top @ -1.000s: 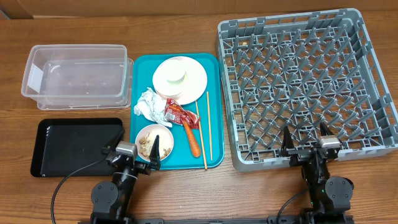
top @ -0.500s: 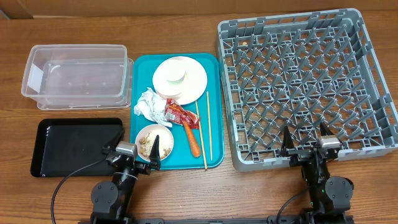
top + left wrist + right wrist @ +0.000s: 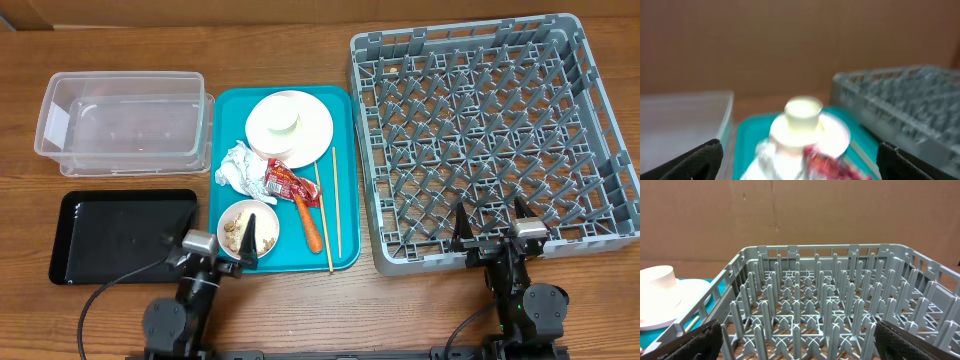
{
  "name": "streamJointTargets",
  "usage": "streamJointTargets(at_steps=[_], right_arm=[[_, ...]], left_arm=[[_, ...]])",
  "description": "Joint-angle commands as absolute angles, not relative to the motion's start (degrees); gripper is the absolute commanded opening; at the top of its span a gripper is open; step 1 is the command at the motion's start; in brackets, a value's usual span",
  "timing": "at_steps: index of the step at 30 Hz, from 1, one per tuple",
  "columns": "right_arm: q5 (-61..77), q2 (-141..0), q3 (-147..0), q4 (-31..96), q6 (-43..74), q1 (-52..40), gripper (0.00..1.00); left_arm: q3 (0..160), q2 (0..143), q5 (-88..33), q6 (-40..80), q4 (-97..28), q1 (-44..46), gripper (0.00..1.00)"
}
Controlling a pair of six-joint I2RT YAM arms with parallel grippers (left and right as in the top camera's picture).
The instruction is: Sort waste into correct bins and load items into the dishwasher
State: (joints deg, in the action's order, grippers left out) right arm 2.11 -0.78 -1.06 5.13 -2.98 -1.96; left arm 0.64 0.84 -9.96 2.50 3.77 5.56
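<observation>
Bare counter (image 3: 330, 310) shows along the front, back and left. The tub (image 3: 120, 125), black tray (image 3: 110, 235), teal tray (image 3: 228, 110) and rack (image 3: 420, 262) sit close together. Your left end effector (image 3: 212, 240) has slid a little left since before. It gapes wide and empty, one finger over the rice bowl (image 3: 238, 222) on the teal tray. Your right end effector (image 3: 490, 222), wide and empty too, sits low at the rack's front edge.

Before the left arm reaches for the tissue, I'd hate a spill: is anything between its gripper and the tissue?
Yes. The rice bowl sits on the near corner of the tray, right ahead of the open left gripper, and the tissue lies just beyond it. A low straight reach would likely hit the bowl.
</observation>
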Motion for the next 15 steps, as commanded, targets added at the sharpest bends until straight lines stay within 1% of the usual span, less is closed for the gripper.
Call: streamJointTargets(at_steps=[1, 6, 9, 15], right_arm=[[2.24, -0.27, -0.45, 4.62, -3.05, -1.80, 1.00], [2.24, -0.27, -0.45, 4.62, -3.05, -1.80, 1.00], [2.24, -0.27, -0.45, 4.62, -3.05, -1.80, 1.00], [2.24, -0.27, -0.45, 4.62, -3.05, -1.80, 1.00]], left_arm=[[4.36, 0.36, -16.36, 1.26, 3.20, 5.26, 1.00], [18.52, 1.78, -13.56, 1.23, -11.25, 5.26, 1.00], [29.02, 6.44, -13.56, 1.23, -21.43, 5.26, 1.00], [54.39, 25.19, -16.62, 1.26, -44.40, 5.28, 1.00]])
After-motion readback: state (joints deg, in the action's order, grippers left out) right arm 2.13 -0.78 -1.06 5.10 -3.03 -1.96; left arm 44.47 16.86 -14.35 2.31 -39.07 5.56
